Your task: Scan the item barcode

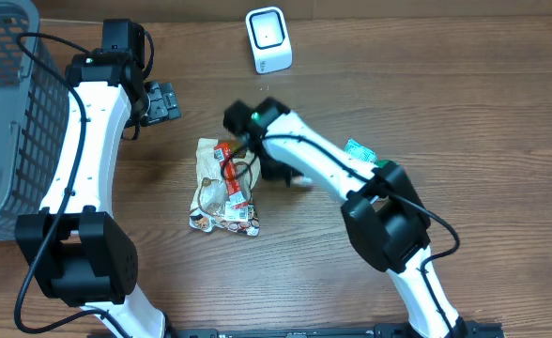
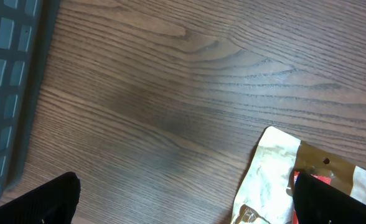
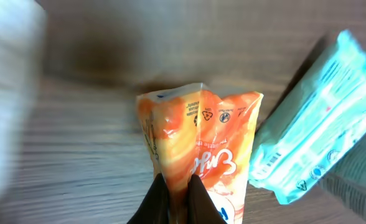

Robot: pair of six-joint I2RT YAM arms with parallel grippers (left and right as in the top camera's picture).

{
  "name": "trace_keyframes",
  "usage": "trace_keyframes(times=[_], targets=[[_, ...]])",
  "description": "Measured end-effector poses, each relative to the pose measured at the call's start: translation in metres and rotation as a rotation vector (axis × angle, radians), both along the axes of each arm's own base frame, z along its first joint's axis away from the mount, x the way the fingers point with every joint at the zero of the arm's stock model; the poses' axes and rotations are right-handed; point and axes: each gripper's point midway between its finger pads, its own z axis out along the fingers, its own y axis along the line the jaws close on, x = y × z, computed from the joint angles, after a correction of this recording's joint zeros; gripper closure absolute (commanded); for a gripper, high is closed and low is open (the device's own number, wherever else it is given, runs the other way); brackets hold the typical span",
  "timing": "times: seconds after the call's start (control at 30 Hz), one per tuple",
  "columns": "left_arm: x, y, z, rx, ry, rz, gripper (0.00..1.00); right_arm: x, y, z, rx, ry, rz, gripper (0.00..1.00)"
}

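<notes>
Right end effector (image 3: 178, 190) pinched shut on the orange pouch (image 3: 198, 140) over the bench (image 3: 77, 155), beside a teal packet (image 3: 314, 130); needed barcode side turned squarely toward the white scanner (image 1: 268, 39).

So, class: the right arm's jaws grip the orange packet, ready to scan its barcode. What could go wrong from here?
1. The right jaws pinch only a narrow edge of the orange packet, so it could slip or swing on the way to the white scanner.
2. The teal packet lies close beside it and might get dragged along.
</notes>
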Motion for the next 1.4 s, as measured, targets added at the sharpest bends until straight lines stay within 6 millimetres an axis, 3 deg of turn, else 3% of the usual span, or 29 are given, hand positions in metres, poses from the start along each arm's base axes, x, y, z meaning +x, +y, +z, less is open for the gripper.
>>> trace_keyframes(times=[0.23, 0.37, 0.53, 0.9, 1.4], targets=[[0.0, 0.0, 0.0, 0.0, 0.0, 0.0, 0.0, 0.021, 0.015, 0.055, 0.324, 0.0, -0.048, 0.96], [0.0, 0.0, 0.0, 0.0, 0.0, 0.0, 0.01, 0.034, 0.021, 0.062, 0.537, 0.059, -0.04, 0.96], [0.0, 0.0, 0.0, 0.0, 0.0, 0.0, 0.0, 0.042, 0.029, 0.046, 0.728, 0.123, -0.026, 0.96], [0.0, 0.0, 0.0, 0.0, 0.0, 0.0, 0.01, 0.018, 0.053, -0.01, 0.945, 0.221, 0.028, 0.96], [0.0, 0.0, 0.0, 0.0, 0.0, 0.0, 0.0, 0.008, 0.057, -0.02, 0.998, 0.255, 0.034, 0.96]])
